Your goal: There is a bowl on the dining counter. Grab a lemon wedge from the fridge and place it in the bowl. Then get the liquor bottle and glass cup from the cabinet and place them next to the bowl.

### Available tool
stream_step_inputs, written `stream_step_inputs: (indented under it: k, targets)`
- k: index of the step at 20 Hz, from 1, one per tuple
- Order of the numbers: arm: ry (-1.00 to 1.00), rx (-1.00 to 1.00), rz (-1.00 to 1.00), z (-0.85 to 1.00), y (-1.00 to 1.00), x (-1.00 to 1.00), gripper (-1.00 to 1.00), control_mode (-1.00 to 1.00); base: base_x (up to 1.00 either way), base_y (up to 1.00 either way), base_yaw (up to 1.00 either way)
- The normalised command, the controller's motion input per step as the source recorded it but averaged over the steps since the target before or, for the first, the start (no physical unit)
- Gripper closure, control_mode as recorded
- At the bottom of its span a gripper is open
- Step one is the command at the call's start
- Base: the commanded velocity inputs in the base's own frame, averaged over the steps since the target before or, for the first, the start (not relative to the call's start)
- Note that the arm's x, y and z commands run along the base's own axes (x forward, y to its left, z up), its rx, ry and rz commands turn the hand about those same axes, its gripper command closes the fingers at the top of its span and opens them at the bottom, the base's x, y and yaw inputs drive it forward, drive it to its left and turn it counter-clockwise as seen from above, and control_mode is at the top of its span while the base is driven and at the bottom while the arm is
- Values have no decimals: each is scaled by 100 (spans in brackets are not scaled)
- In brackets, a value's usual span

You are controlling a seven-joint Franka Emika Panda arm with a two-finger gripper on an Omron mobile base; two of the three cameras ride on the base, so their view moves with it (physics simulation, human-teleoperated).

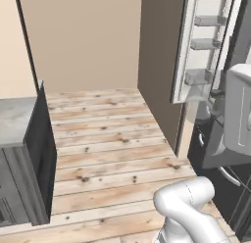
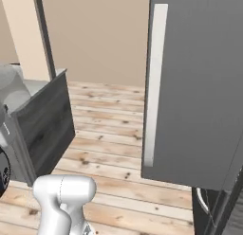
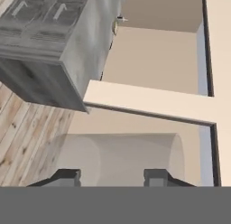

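One gripper, hand view: two dark fingertips rise at the lower edge, set apart, clasped on the glass cup. The cup is a clear, pale cylinder lying crosswise between and just beyond the tips. It rests on no surface, and floor and wall show through it.

One fridge, right side of the scene. Its door stands swung open.
- Left base view: the white inner face of the door, with three door bins one above another. A dark lower drawer sits below, to the right.
- Right base view: the dark grey outer face of the open door. A long pale vertical handle runs along its left edge. A curved drawer handle sits low, beneath the door.

One brown side panel, just left of the fridge, running toward the far wall.

One grey cabinet, left side of the scene, well apart from the fridge. It has dark panelled sides and a mottled grey top. In the hand view it fills the upper left corner.

One plank floor, light wood with dark knots, between cabinet and fridge.

One beige wall, far side.

One white arm, near edge, lower right in the left base view and lower left in the right base view.
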Motion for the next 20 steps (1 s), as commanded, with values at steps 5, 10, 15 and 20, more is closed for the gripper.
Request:
stream_step_inputs:
  k: [5,10,15,20]
  targets:
    - [0,0,0,0,0,0,100,100,100,0,0]
    - [0,0,0,0,0,0,100,100,100,0,0]
    - [0,0,0,0,0,0,100,100,100,9,0]
    - [0,0,0,0,0,0,100,100,100,35,-8]
